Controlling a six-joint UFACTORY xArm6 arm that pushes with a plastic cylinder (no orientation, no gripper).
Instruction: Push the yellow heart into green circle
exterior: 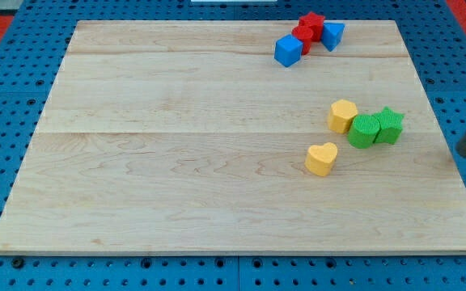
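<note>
My tip [464, 152] at view's right edge, just off wooden board [176, 162], well apart from blocks, touching none; rod, so nothing grasped. Yellow heart [321, 158]: lobed, intact, flat on board, below-left of green circle [364, 131], apart from it. Count: two yellow, incl. yellow hexagon [342, 115]; two green, incl. green star [389, 124]; two blue; apparently two red, overlapping, shapes unclear.

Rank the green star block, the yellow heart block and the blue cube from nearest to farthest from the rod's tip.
From my tip at the view's right edge:
1. Green star block, just left of it.
2. Yellow heart block, farther left.
3. Blue cube, near the view's top.
</note>
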